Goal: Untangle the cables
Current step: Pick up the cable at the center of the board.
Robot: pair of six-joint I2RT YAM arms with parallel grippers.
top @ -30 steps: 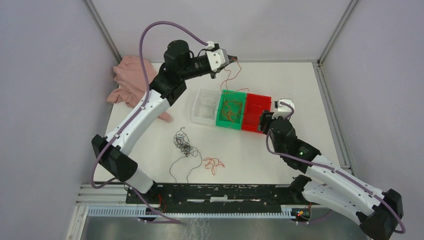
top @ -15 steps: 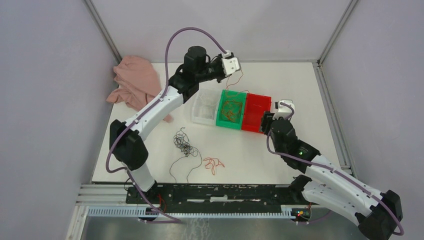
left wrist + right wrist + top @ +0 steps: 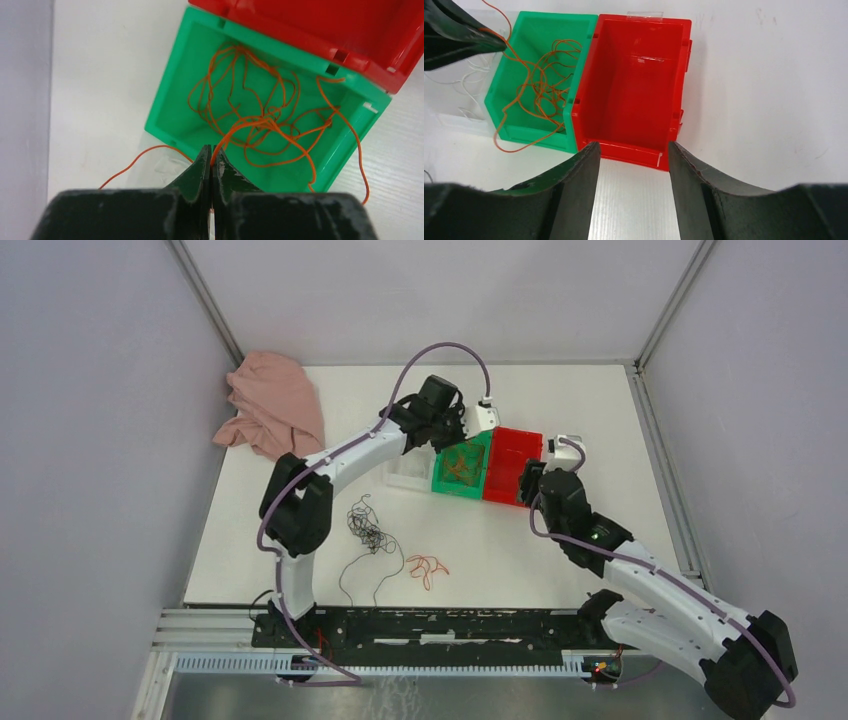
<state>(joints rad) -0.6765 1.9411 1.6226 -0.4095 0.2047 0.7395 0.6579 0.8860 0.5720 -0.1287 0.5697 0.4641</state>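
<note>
Two loose pieces: black wad (image 3: 368, 530), orange scrap (image 3: 428, 567), left of and nearer than green bin (image 3: 167, 95); unsorted
Clear bin (image 3: 405, 476): against green bin's left side
Left gripper (image 3: 210, 150): above green bin's far left corner; clamped on orange cable (image 3: 250, 120), likely lowering it to its colour-mates heaped inside
Red bin (image 3: 634, 75): against green bin's right side; bare
Right gripper (image 3: 633, 146): right of green bin, at red bin's near end; spread, empty, seemingly waiting
Views: left wrist best shows the pinch; right wrist alone, white strands (image 3: 464, 82) in clear bin

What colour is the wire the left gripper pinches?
Orange wire, clearest in the left wrist view.
</note>
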